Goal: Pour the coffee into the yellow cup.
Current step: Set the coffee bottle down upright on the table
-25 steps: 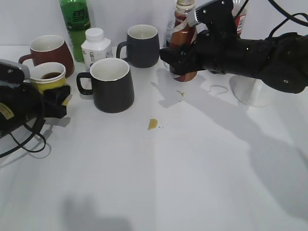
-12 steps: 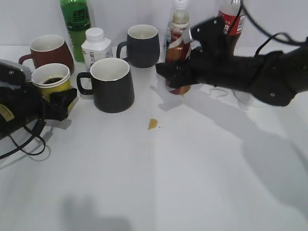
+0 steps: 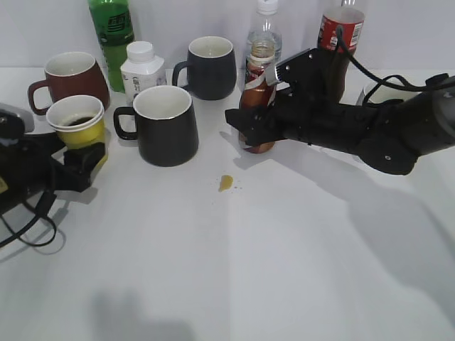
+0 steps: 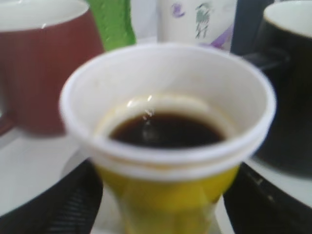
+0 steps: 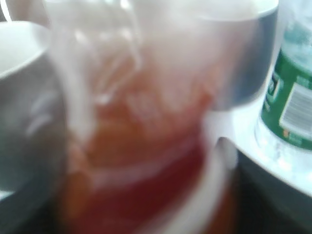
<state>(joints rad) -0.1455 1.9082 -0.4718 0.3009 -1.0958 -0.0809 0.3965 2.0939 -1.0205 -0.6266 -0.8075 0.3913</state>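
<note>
The yellow cup [image 3: 76, 122] stands at the left with brown coffee [image 4: 165, 130] in it. My left gripper [image 3: 79, 155] is open around the cup's lower body, with a black finger on each side in the left wrist view [image 4: 163, 207]. The curvy brown-orange coffee bottle [image 3: 257, 99] is upright and uncapped, right of the black mug, its base at the table. My right gripper [image 3: 253, 133] is shut on its lower half. The bottle fills the right wrist view [image 5: 146, 146] as a blur.
A maroon mug [image 3: 67, 77], green bottle [image 3: 111, 32] and white bottle [image 3: 141, 67] stand behind the cup. A black mug [image 3: 165, 124] and grey mug [image 3: 211, 67] are in the middle. A water bottle [image 3: 266, 25] and cola bottle [image 3: 340, 32] stand behind the right arm. A coffee drip [image 3: 225, 182] lies on the table.
My right gripper has carried the coffee bottle left and down to the table. My left arm has shifted slightly left and its jaws have opened, letting go of the cup.
</note>
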